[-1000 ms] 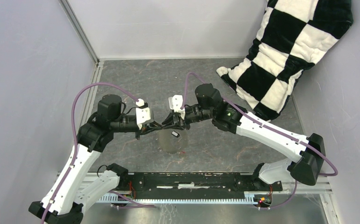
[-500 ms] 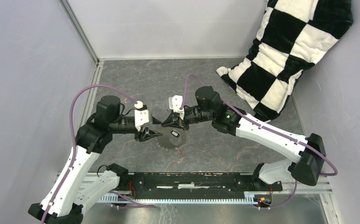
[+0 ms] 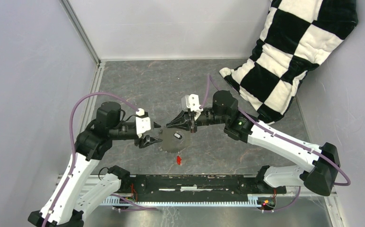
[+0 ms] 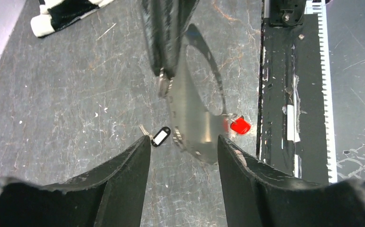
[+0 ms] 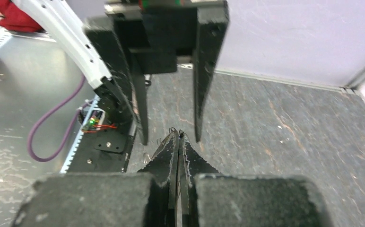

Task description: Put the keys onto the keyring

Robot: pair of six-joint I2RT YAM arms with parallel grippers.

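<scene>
1. Much of the grey table is lying open behind the arms; a checkered cushion is leaning in the far right corner, its top cut off by the frame.
2. With jaws apart, the left gripper is hovering just beside the keyring, gripping nothing.
3. Pinched closed, the right gripper is holding the top edge of the keyring, which is hanging blurred, its jagged fringe hard to make out.
4. Beside the ring, the black key is showing a pale label too small to read; the red key is sitting at the ring's lower edge, near the black rail. Whether either is threaded on is unclear.
</scene>
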